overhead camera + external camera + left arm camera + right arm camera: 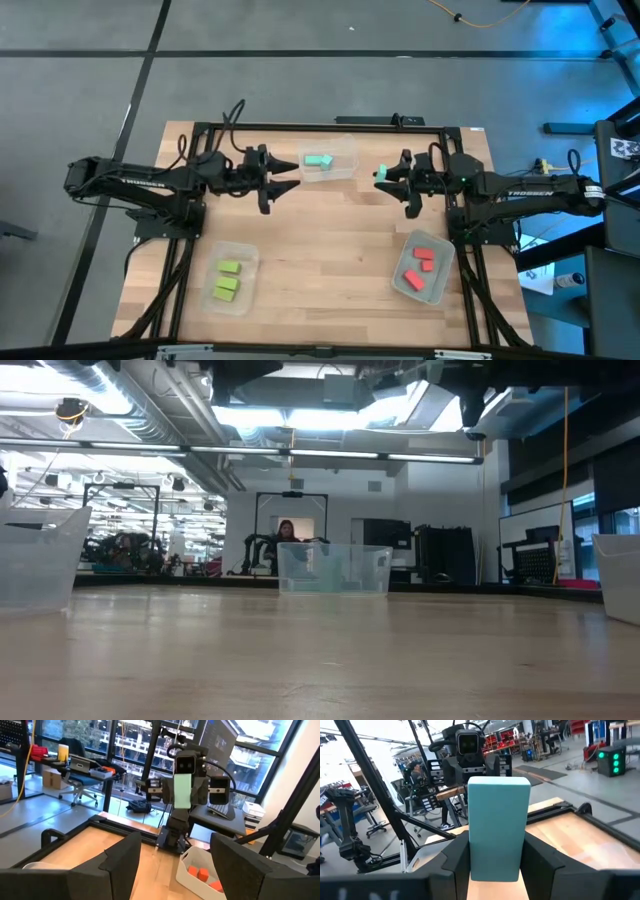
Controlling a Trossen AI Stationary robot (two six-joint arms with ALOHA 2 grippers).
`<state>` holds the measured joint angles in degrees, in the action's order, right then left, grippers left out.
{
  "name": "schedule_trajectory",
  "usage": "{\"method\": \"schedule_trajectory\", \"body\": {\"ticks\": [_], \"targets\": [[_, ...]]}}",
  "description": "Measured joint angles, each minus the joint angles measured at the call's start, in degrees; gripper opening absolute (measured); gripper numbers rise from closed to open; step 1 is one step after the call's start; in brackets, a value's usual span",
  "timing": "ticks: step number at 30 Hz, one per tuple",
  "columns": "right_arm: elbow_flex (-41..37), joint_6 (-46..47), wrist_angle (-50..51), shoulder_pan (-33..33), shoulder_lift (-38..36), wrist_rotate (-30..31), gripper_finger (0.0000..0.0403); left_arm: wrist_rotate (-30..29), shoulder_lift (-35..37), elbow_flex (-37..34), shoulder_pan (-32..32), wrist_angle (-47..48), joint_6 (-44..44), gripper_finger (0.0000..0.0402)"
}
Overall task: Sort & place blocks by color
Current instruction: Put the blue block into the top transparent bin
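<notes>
My right gripper (388,178) hangs above the table's middle right, shut on a teal block (498,827); the left wrist view also shows this block (182,790). Facing it from the left, my left gripper (287,180) stands open with nothing between its fingers (120,865). A clear tub (345,172) at the far middle holds teal blocks (318,160). Three lime green blocks (227,281) lie in the near-left tub (248,262). Three red-pink blocks (420,266) lie in the near-right tub (441,285). My right gripper pinches the teal block by its two long sides (472,855) between its two fingers (457,862). The fingers lie level and point toward the table's left. The block stands upright at the fingertips, its length crosswise to them, lifted clear of the table.
The low view shows the three tubs standing on the wooden top: one at the far middle (333,570), one at the left (40,555), one at the right (620,575). Bare wood (330,250) lies between the tubs. A black frame (300,126) runs along the table's edges.
</notes>
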<state>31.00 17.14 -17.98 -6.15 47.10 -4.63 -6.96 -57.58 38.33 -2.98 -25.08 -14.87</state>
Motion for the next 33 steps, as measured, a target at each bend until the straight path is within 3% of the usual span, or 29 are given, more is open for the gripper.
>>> {"method": "schedule_trajectory", "body": {"ticks": [6,13,17,25,33], "targets": [[6.2,1.7,6.0,-1.6,7.4,0.9,0.0133,0.0,0.0,0.1,0.0,-5.1,0.0,0.0230],[27.9,-0.9,29.2,-12.4,30.5,-3.2,0.0133,0.0,0.0,0.1,0.0,-8.1,0.0,0.0230],[35.9,-1.0,37.2,-17.8,42.9,-5.8,0.0133,0.0,0.0,0.1,0.0,-8.1,0.0,0.0230],[41.9,3.6,39.7,-22.7,57.9,0.5,0.0133,-1.4,0.0,0.1,0.0,-8.0,0.0,0.0230],[42.3,8.1,38.7,-22.9,62.3,4.6,0.0133,-1.5,0.0,0.1,0.0,-8.0,0.0,0.0230]]}}
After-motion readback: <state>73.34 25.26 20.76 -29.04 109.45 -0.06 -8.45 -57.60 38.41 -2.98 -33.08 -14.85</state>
